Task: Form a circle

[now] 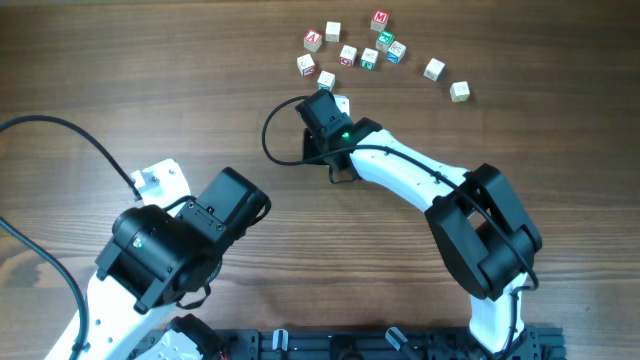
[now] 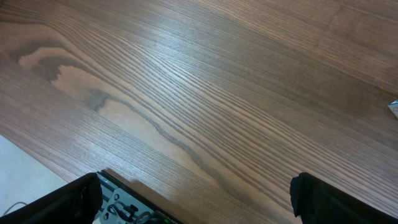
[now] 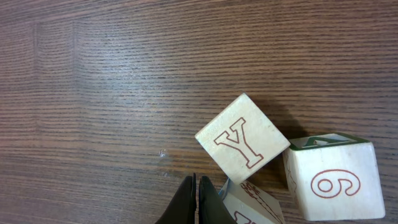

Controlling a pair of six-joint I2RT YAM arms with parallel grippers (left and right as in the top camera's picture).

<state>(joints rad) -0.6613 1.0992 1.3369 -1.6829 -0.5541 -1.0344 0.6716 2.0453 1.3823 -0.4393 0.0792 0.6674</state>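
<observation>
Cubes (image 1: 347, 55) are scattered far across the worktop (image 1: 150, 80), open wood all round; right pincer (image 3: 196, 198) is pressed together beside the Y cube (image 3: 242, 142); left pincer (image 2: 196, 200) is held spread.

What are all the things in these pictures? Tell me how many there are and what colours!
alphabet cubes: about twelve, pale wood with red, green or blue letters, scattered on the far side of the table; one is partly hidden by the right end effector
Y cube: one of those, pale with a red-outlined letter, just ahead of the right end effector
table: one, dark brown wood, under everything
left arm: one, white and black, near left
right arm: one, white and black, reaching towards the cubes
left end effector: one, black, open, over bare table
right end effector: one, black, shut, beside the cubes
</observation>
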